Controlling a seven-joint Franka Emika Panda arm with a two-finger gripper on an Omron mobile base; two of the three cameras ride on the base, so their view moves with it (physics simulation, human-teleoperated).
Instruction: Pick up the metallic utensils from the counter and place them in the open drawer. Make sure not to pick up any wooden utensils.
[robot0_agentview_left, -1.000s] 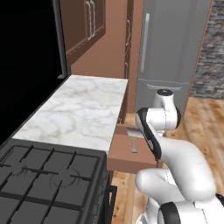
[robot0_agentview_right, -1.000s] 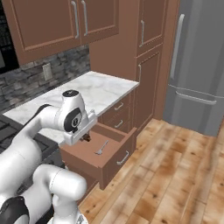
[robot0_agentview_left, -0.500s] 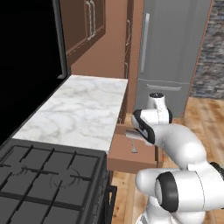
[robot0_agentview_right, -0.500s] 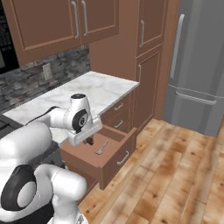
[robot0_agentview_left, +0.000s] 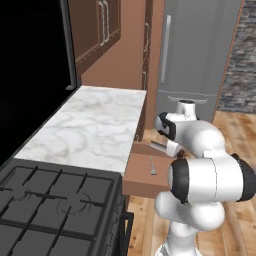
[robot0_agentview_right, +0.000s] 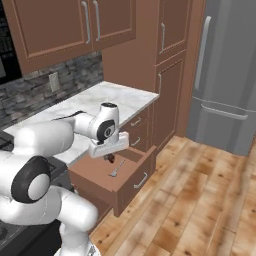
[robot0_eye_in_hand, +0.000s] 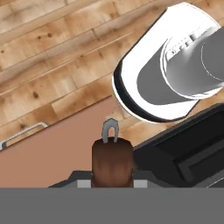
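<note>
My gripper (robot0_agentview_right: 109, 159) hangs over the open drawer (robot0_agentview_right: 131, 186) and is shut on a short utensil (robot0_eye_in_hand: 112, 161) with a dark brown handle and a silver end. In the hand view the handle sits between my fingertips with the drawer front and the wooden kitchen floor behind it. A small silver fork (robot0_agentview_right: 115, 170) lies flat inside the drawer (robot0_agentview_left: 141, 181), also seen as a thin fork (robot0_agentview_left: 152, 168) from the left. The white marble counter (robot0_agentview_left: 95, 125) beside the drawer is bare. The wooden utensils are out of view.
A black stove top (robot0_agentview_left: 50, 210) adjoins the counter's near end. A grey fridge (robot0_agentview_right: 225, 75) and tall brown cabinets (robot0_agentview_right: 172, 65) stand beyond the drawer. Wooden floor (robot0_agentview_right: 200, 200) spreads to the right. My own bulky white arm crowds the drawer's outer side.
The arm's elbow has swung nearer to the cameras and folded tighter. The hand has stayed over the drawer, still shut on the dark-handled utensil. The fork has not moved.
</note>
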